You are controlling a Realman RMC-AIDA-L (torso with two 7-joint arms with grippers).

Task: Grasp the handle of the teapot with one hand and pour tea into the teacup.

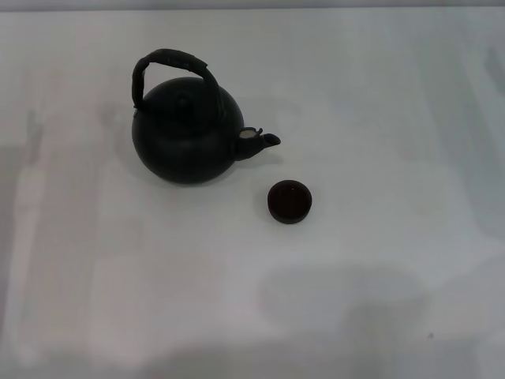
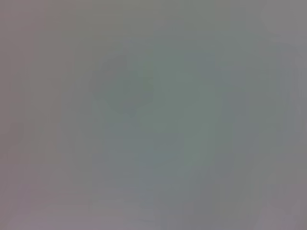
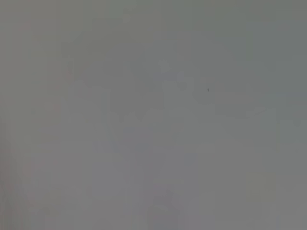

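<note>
Teapot (image 1: 188, 134) stands upright, teacup (image 1: 289, 200) near its spout; neither tool visible.

Both wrist views give only a featureless grey blur. The inside of the small round dark brown-black teacup (image 1: 289, 200) is too dark to read.

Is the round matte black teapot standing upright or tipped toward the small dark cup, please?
Upright: the round matte black teapot sits flat, its arched handle on top, spout level.

Neither arm nor gripper within any view — both wrist cameras on blank grey.
</note>
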